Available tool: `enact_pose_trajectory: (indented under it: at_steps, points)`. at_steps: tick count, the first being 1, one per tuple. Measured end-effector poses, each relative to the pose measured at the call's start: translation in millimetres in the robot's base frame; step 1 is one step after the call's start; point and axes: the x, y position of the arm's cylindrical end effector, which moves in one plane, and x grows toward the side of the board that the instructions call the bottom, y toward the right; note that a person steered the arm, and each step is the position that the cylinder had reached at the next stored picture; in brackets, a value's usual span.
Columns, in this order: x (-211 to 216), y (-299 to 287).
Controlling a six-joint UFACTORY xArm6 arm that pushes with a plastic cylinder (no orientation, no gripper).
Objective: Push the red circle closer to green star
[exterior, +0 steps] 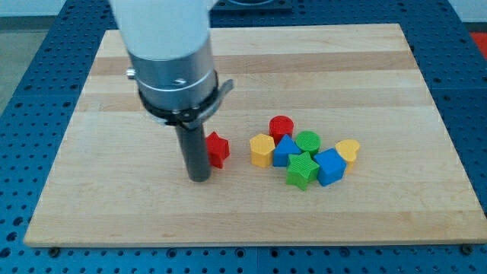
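Note:
The red circle (281,125) sits at the top of a cluster of blocks right of the board's middle. The green star (302,170) lies at the cluster's bottom, below the blue triangle (286,150) and the green circle (308,141), which lie between it and the red circle. My tip (199,177) rests on the board left of the cluster, touching or nearly touching the left side of a red star (218,148). The tip is well left of the red circle.
A yellow hexagon (262,149) lies at the cluster's left, a blue cube (330,166) at its right, and a yellow heart (348,150) at the far right. The wooden board (380,76) sits on a blue perforated table (472,46).

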Motion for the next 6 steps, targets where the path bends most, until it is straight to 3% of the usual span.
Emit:
enact_pose_trajectory:
  at_steps: [2, 5, 6]
  points:
    - [-46.1, 12.9]
    - [-30.8, 72.2]
    - [-46.5, 72.6]
